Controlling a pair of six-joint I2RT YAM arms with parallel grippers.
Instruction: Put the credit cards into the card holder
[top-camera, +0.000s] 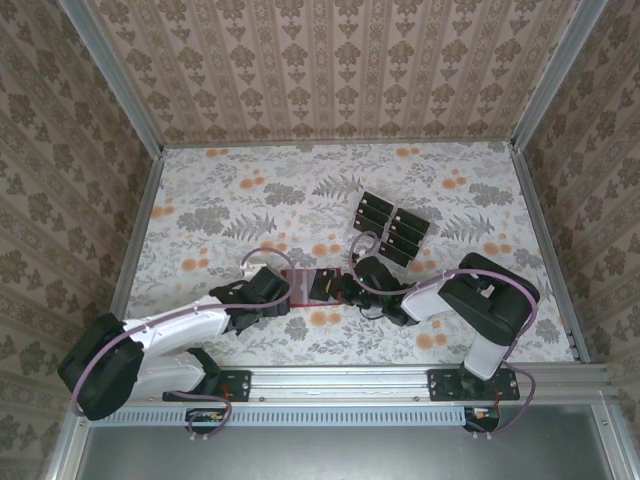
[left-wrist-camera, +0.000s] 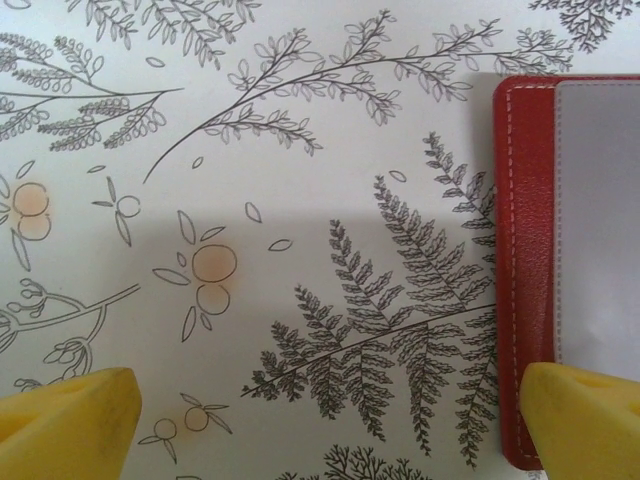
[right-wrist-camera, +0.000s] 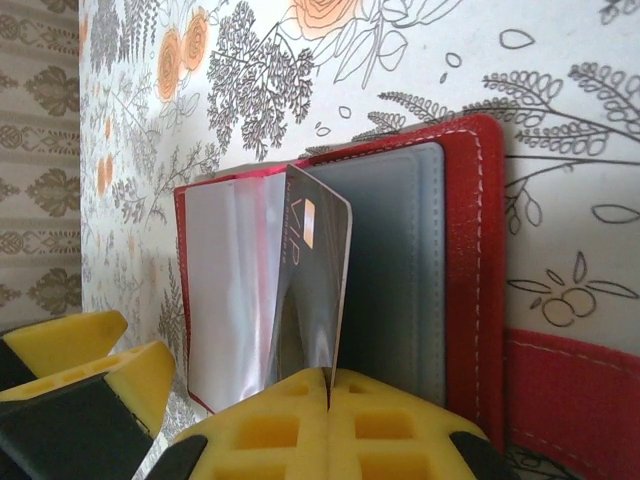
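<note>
Right hand (right-wrist-camera: 328, 385) pinching one card (right-wrist-camera: 318, 270) at one card holder (right-wrist-camera: 465, 250); left hand (left-wrist-camera: 328, 420) wide; roughly six cards (top-camera: 390, 228) nearby

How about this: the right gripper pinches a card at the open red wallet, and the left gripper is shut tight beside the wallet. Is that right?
Not quite. The left gripper is open, not shut: the left wrist view shows its yellow fingers far apart, beside the red wallet. The right gripper does pinch a card at the open wallet.
</note>
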